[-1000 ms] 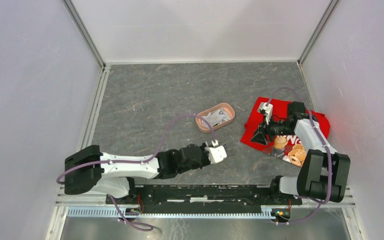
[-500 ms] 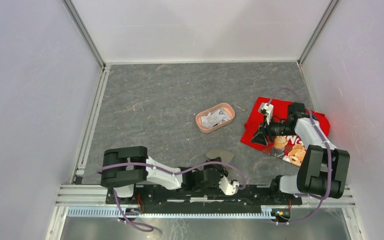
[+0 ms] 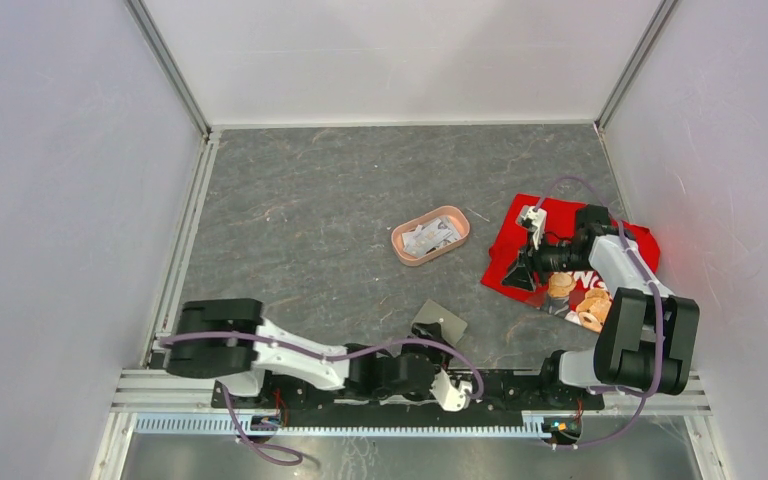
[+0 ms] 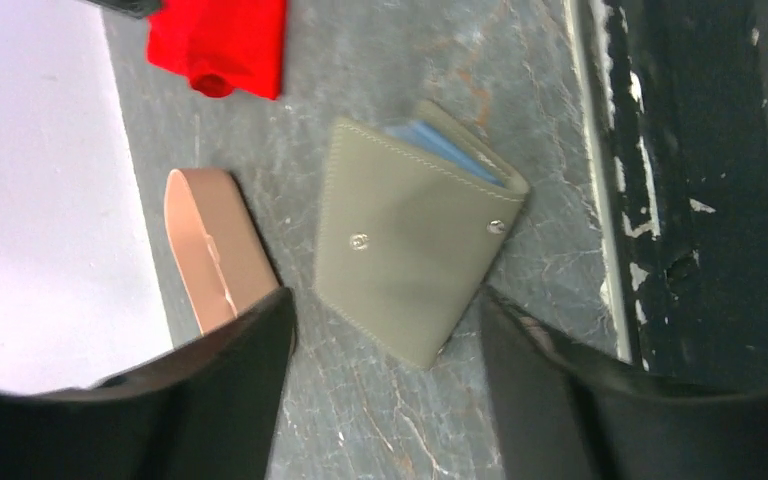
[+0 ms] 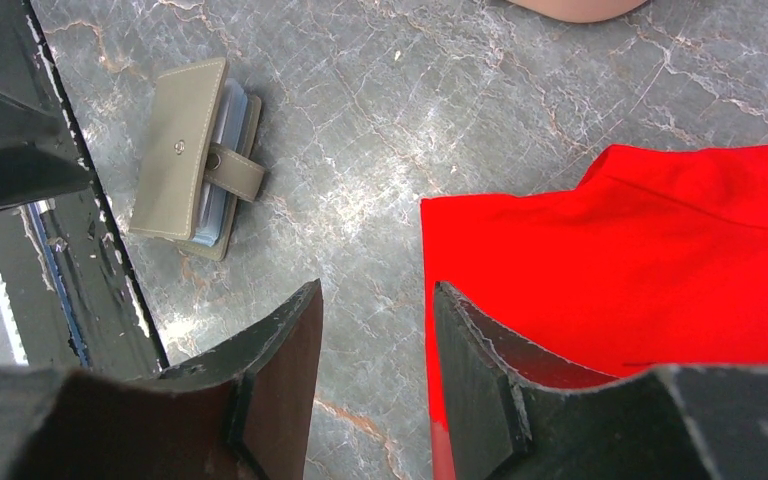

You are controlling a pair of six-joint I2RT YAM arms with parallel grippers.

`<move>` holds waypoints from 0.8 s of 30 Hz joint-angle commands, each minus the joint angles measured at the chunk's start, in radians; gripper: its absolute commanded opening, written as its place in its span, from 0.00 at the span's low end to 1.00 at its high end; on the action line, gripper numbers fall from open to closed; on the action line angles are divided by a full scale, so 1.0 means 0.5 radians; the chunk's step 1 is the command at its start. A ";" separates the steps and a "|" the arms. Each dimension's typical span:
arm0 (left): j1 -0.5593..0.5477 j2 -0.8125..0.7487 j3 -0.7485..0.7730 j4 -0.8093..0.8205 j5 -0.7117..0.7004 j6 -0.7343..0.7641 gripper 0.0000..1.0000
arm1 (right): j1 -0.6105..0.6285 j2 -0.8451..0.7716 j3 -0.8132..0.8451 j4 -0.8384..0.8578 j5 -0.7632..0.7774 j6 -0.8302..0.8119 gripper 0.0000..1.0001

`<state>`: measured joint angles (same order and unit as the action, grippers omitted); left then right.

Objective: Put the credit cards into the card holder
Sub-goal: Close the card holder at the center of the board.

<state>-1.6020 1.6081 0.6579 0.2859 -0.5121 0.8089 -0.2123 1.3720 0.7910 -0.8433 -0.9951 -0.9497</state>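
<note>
Grey tabletop [image 4: 380,60] bore the folded card holder [image 4: 410,255] just ahead of the left gripper [image 4: 385,320], jaws wide and empty, having just let go of it.

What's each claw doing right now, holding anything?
Left claw: open, empty; the card holder lies loose ahead of it.
Right claw: open, empty.
</note>
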 commanded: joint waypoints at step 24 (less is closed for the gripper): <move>0.761 -0.574 -0.108 0.328 0.617 -2.688 0.51 | 0.929 -0.180 -0.268 0.795 0.396 0.505 0.65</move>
<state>-1.2198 1.2007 0.4961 0.3988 -0.2691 -0.4290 0.2489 1.2446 0.6701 -0.4564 -0.8497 -0.7250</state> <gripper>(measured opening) 0.565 0.667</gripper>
